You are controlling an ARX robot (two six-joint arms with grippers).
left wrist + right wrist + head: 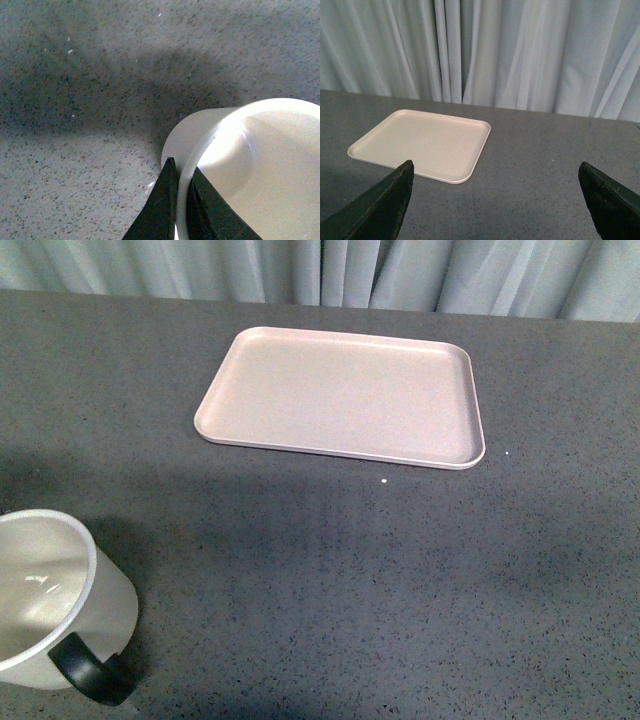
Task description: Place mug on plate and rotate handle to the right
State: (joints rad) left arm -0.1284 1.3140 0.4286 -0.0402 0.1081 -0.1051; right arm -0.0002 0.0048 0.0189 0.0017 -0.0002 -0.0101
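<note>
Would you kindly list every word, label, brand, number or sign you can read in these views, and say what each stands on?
None: no readable text in any view.
The mug shows only plain white and its black handle.
The plate, the table and the curtain carry no markings.

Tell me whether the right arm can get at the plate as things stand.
Probably yes. The right end effector is open and faces the plate, only bare table lies between them, and nothing sits on it. The left end effector holds the mug elsewhere.
</note>
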